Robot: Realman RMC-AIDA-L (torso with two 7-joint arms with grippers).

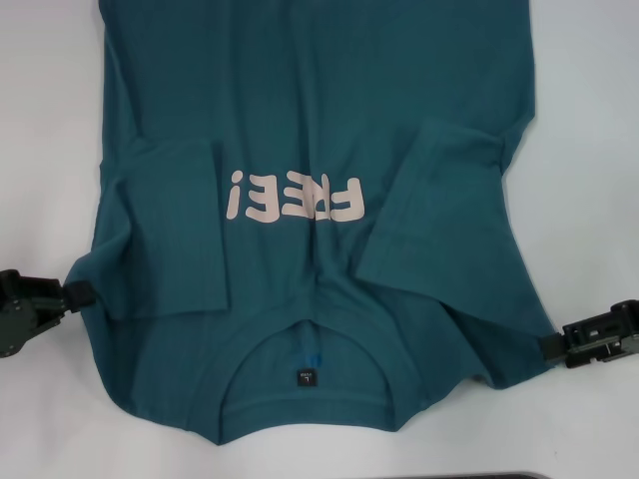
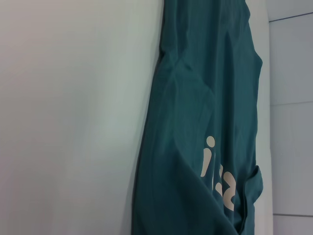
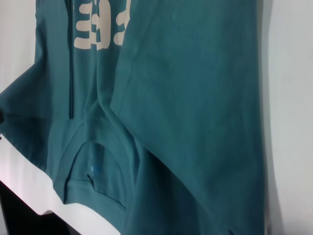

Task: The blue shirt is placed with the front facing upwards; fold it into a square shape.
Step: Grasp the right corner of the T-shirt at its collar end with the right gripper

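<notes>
Blue shirt (image 1: 300, 120) hem cut off (sleeves folded inward).

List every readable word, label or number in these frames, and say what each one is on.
"FREE!": pale pink lettering on the chest of the blue shirt, upside down in the head view.
Small dark neck label inside the collar: print too small to read.
No other text visible.

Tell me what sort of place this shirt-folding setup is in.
Likely a lab or test bench, not a home: a plain white table holds only the blue shirt, with the left hand and right hand waiting at its shoulder edges.
</notes>
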